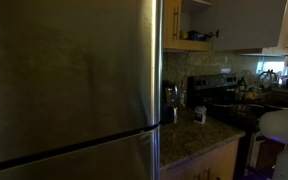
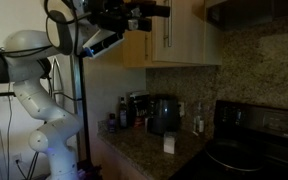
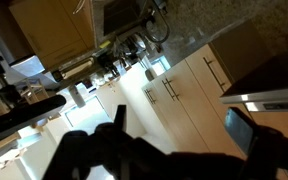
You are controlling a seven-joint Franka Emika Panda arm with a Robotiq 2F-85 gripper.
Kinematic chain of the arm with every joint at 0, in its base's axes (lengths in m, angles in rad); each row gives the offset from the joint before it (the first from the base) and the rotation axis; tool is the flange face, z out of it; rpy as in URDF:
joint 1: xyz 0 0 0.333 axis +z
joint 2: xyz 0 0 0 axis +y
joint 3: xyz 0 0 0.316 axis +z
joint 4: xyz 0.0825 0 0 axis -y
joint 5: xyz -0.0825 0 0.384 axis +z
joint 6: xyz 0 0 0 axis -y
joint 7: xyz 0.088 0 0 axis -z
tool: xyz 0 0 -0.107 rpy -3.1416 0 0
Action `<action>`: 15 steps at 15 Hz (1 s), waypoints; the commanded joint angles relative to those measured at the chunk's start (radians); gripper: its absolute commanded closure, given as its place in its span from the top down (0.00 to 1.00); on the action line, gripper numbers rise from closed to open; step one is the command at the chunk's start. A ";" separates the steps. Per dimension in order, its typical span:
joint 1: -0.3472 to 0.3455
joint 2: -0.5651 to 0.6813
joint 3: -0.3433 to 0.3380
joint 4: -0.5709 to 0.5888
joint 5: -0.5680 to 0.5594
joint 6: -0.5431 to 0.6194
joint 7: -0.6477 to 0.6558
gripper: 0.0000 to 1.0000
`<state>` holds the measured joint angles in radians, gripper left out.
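My gripper (image 2: 152, 12) is raised high in the air, level with the upper wooden cabinets (image 2: 179, 30), at the end of the white arm (image 2: 39, 95). In the wrist view the gripper (image 3: 189, 138) is a dark silhouette along the bottom edge. One finger (image 3: 119, 116) sticks up on the left, and the jaws stand apart with nothing between them. Through the gap I see pale upper cabinet doors (image 3: 179, 90). The gripper touches nothing.
A large stainless refrigerator (image 1: 69, 80) fills one side. A granite counter (image 2: 149, 150) carries a coffee maker (image 2: 162, 115), bottles and a small white box (image 2: 169, 144). A black stove (image 2: 249, 140) stands beside it. A metal pole (image 2: 82, 110) rises next to the arm.
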<state>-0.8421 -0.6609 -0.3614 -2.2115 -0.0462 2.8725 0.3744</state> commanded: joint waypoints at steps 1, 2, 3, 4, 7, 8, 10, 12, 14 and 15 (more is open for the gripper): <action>0.099 0.143 -0.008 0.155 0.192 0.005 0.044 1.00; 0.143 0.157 -0.020 0.193 0.246 -0.025 0.038 1.00; 0.194 0.177 -0.034 0.235 0.296 -0.053 0.033 1.00; 0.243 0.183 -0.052 0.270 0.338 -0.093 0.023 1.00; 0.395 0.191 -0.122 0.355 0.441 -0.223 -0.005 1.00; 0.437 0.185 -0.142 0.367 0.469 -0.264 -0.007 1.00; 0.502 0.155 -0.173 0.369 0.529 -0.341 -0.018 1.00; 0.566 0.146 -0.252 0.426 0.603 -0.478 -0.056 1.00; 0.591 0.100 -0.264 0.388 0.647 -0.553 -0.071 1.00; 0.589 0.069 -0.251 0.349 0.661 -0.581 -0.071 1.00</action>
<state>-0.2826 -0.5255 -0.6061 -1.8109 0.5570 2.3828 0.3313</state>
